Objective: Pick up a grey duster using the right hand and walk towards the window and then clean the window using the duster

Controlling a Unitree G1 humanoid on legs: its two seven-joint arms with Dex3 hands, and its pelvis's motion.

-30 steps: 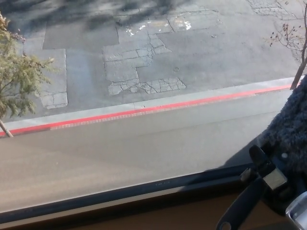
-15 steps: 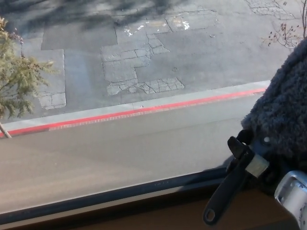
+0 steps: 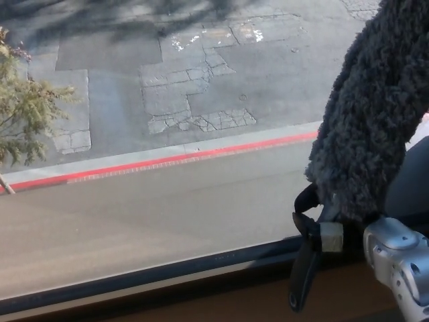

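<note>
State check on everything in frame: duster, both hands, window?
grey duster: held up in front of the glass at the right, fluffy head up, black handle hanging down.
right hand: at lower right, gripping the duster at the base of its head.
left hand: not in view.
window: closed, glass intact, the street and a red curb line visible through it; dark bottom frame along the sill.

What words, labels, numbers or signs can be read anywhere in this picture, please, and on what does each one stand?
None can be read.
Window frame: a small pale mark on the dark bottom edge, too small and blurred to read.
Pavement outside: white painted patches, too broken to read as letters or numbers.
Grey duster, its black handle and the right hand: no lettering visible.
</note>
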